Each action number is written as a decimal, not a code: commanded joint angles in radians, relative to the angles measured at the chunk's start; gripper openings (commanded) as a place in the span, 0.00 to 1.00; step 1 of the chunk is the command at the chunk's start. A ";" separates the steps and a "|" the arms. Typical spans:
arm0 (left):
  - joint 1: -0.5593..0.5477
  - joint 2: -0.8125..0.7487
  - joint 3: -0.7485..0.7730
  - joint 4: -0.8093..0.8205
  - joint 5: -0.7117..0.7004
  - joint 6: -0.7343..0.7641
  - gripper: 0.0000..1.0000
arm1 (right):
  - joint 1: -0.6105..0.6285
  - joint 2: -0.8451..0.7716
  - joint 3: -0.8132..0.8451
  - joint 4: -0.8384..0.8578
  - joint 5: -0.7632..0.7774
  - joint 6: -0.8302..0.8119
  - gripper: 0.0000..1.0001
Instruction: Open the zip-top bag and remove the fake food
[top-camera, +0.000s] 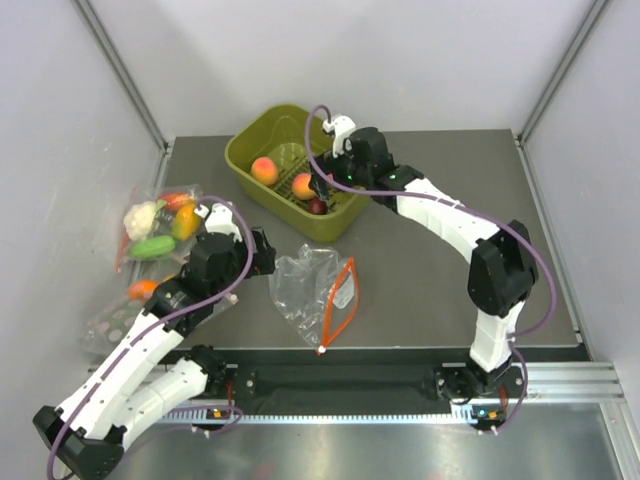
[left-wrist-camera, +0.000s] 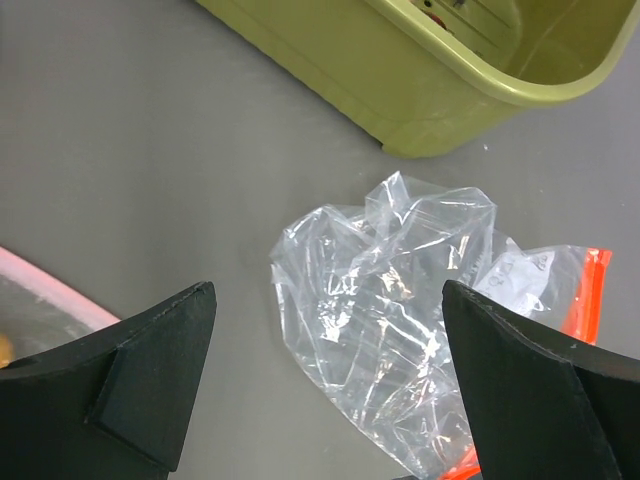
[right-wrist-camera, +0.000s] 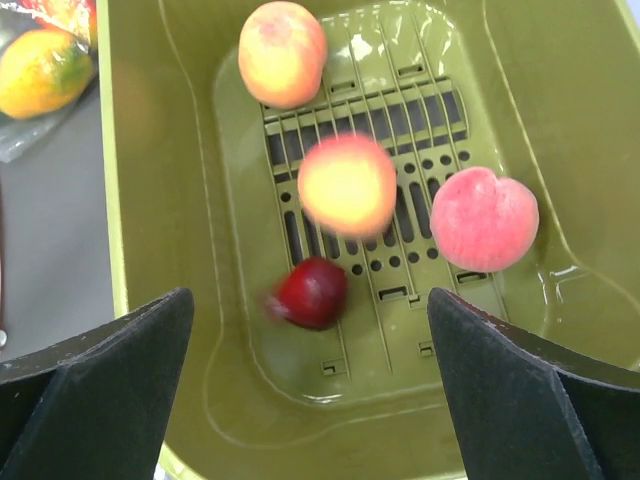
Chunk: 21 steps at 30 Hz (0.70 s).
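Observation:
The zip-top bag (top-camera: 312, 288) lies crumpled and empty on the grey table, its orange-red zip strip (top-camera: 340, 305) on its right side. My left gripper (top-camera: 262, 252) hovers just left of it, open. In the left wrist view the bag (left-wrist-camera: 390, 310) lies below the wide-apart fingers of that gripper (left-wrist-camera: 328, 290). The fake food sits in the olive basket (top-camera: 250, 150): three peaches (right-wrist-camera: 283, 52), (right-wrist-camera: 347, 185), (right-wrist-camera: 484, 218); the middle one looks blurred. A small dark red fruit (right-wrist-camera: 312, 292), also blurred, lies by them. My right gripper (right-wrist-camera: 308, 335) hangs open above the basket, holding nothing.
Two clear bags of vegetables lie at the table's left edge, one (top-camera: 158, 225) behind my left arm and one (top-camera: 125, 305) beside it. The basket's corner (left-wrist-camera: 420, 130) stands just beyond the bag. A pink bag strip (left-wrist-camera: 60, 295) shows by my left finger.

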 joint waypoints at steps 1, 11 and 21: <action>0.005 -0.014 0.059 -0.044 -0.038 0.047 0.99 | -0.017 -0.023 0.055 0.032 -0.020 0.002 1.00; 0.005 -0.009 0.122 -0.039 -0.032 0.112 0.99 | -0.017 -0.394 -0.287 0.039 0.116 0.012 1.00; 0.005 0.002 0.178 -0.042 -0.065 0.179 0.99 | -0.035 -0.906 -0.764 -0.042 0.360 0.089 0.99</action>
